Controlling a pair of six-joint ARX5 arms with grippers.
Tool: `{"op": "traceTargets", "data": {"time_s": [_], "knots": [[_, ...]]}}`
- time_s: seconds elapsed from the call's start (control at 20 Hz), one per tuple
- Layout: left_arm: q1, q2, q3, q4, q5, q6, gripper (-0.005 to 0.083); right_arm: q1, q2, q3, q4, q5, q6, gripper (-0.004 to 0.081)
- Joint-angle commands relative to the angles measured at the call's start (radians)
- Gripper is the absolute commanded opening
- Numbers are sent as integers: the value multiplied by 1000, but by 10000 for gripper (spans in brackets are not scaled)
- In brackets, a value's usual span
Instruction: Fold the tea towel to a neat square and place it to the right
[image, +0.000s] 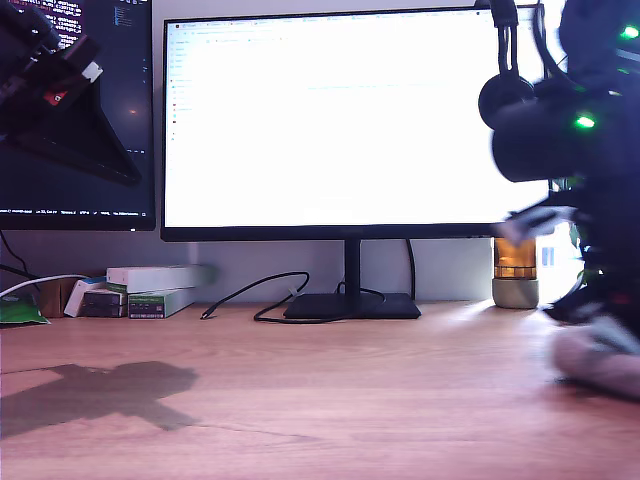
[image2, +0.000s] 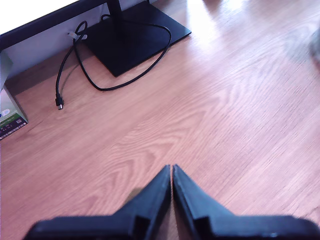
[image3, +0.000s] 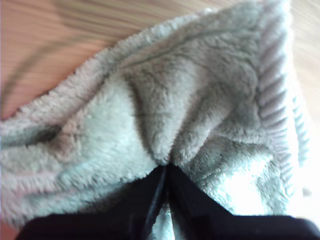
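Note:
The tea towel (image3: 165, 100) is a fluffy pale grey-white cloth with a ribbed hem (image3: 272, 100), bunched into folds on the wooden desk. In the exterior view only part of it (image: 600, 365) shows, blurred, at the far right edge. My second gripper (image3: 166, 167) is shut on a pinched fold of it; its arm (image: 590, 150) is blurred at the exterior view's right. My first gripper (image2: 171, 167) is shut with nothing in it, well above bare desk. Its arm (image: 70, 100) hangs high at the exterior view's top left.
A bright monitor (image: 350, 120) on a black stand (image: 350, 305) fills the back, with a loose black cable (image: 260, 295) beside the base. Small boxes (image: 150, 290) sit at the exterior view's back left. Headphones (image: 505, 90) hang at the monitor's corner, above an amber jar (image: 515, 275).

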Motion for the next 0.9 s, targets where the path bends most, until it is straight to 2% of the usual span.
{"op": "traceTargets", "data": {"time_s": [0.0,0.1,0.4,0.85], "knots": [[2,-4,-20,8,8,4,-24,-86,136,-137,-36,8,15,-11],[2,-4,-20,8,13,4,-24,-110,135,-137,-37,10,17,-11],[2,-4,-20,9,16,4,-24,-93,124,-137,-14,-3,18,-11],[2,-3,-20,14,46,0,-24,-88,-74,-135,-32,3,17,-11]]}}
